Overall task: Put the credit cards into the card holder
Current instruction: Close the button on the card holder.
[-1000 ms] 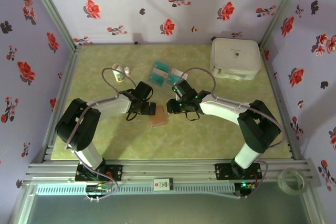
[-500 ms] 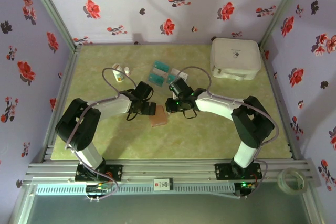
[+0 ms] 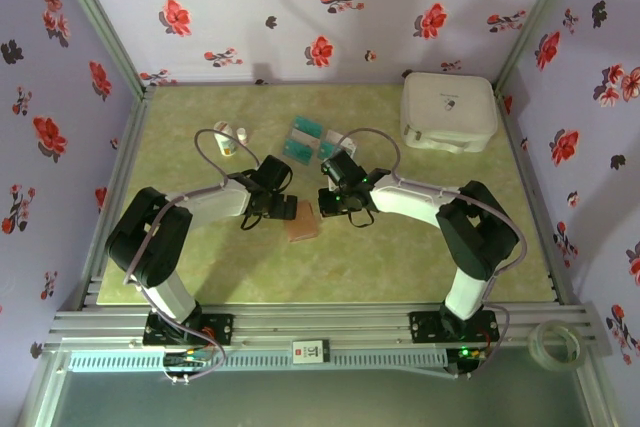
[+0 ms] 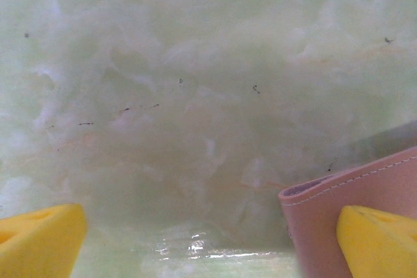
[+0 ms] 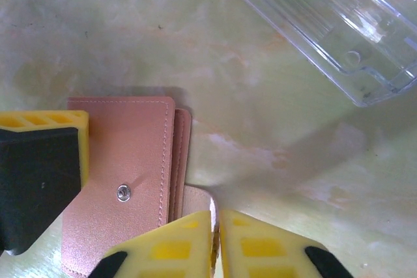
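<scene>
Card holder (image 5: 124, 154): lay flat on the table (image 4: 195, 96), folded up, right at the tips of both sets of fingers; no card could be seen in it.
Holder's look: pinky-brown and soft like leather, a neat box shape with a sewn line along its edges and a tiny shiny snap button (image 5: 122, 192) beside the right fingers.
Right gripper (image 5: 215, 221): fingers squeezed close together; they looked to be pinching the holder's thin flap.
Left gripper (image 4: 208, 240): fingers spread wide, holding nothing; one yellow tip sat over the holder's corner.
Credit cards (image 3: 308, 128): thin, flat, teal and pale, lying out past both sets of fingers, apart from the holder.
Clear plastic tray (image 5: 326, 24): see-through, hard and shiny, ahead of the right fingers.
Table look: smooth, pale green, cloudy like marble.
Work done: none yet, I think; the holder had to be opened first, then every card put in.
</scene>
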